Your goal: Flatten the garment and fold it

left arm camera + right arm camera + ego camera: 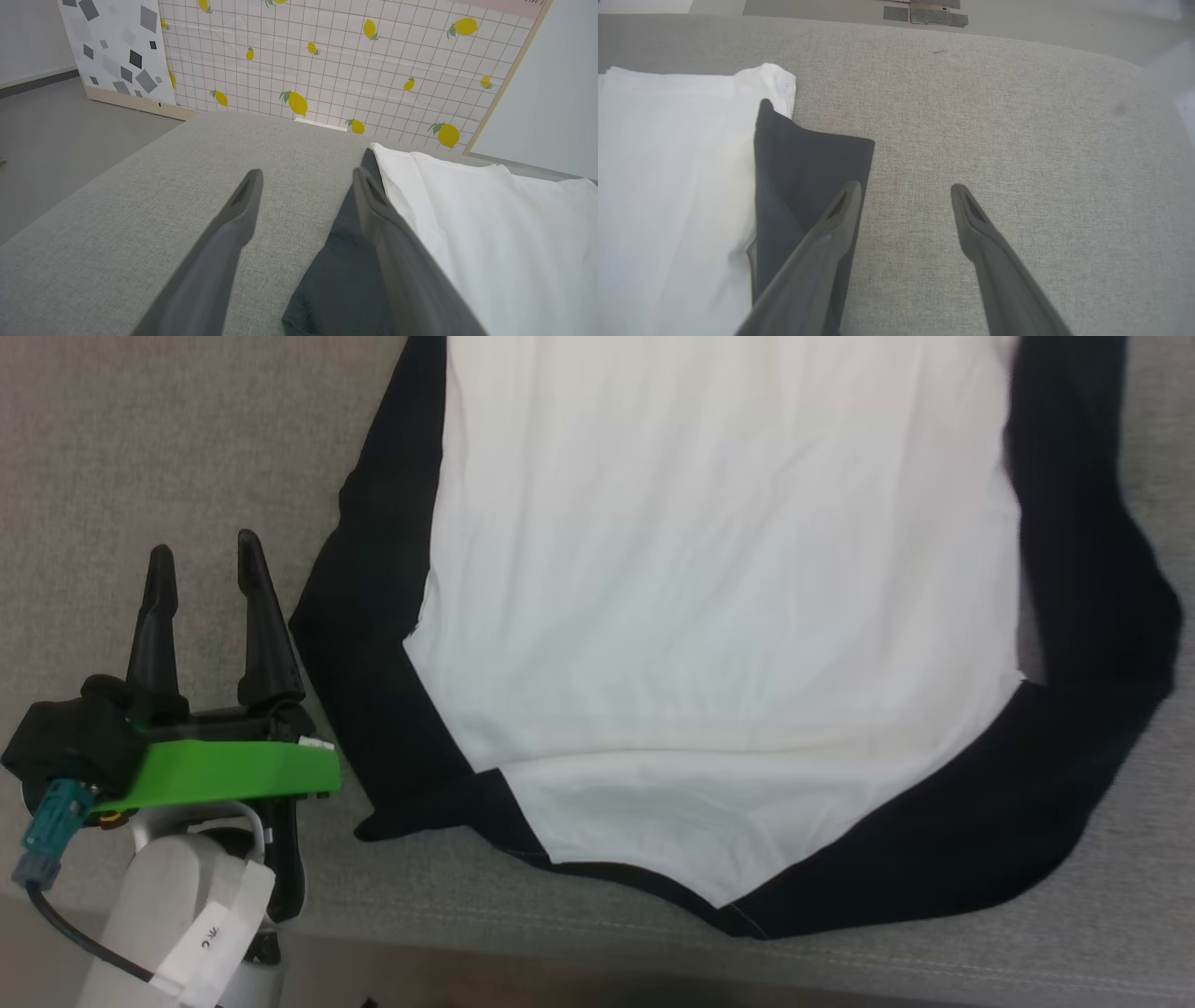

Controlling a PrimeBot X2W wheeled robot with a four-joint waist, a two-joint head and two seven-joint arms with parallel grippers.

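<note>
The left end effector (203, 546) is nearest in the head view, on a pale forearm with a green part (224, 775) and a teal plug (51, 831). Its two dark fingers stand wide apart and hold nothing. It is just beside the garment (719, 569), on the side of the left black sleeve (373, 616), over the bare grey worktop (140, 448). The garment lies flat on the worktop, its white body between the two black sleeves.

The left wrist view adds what is behind the garment: a wall panel with a grid and yellow lemons (327, 70) and a panel with grey squares (112, 46). Here one finger of the left end effector (307, 172) crosses the black sleeve of the garment (490, 233) and the other is over bare cloth.

The right wrist view shows the right end effector (905, 185), also wide and empty. One finger is over the black sleeve edge of the garment (668, 186) and the other is over bare worktop. I cannot tell if any finger touches the cloth.

A white tag (210, 933) on the forearm carries a few dark characters, too small to read.
</note>
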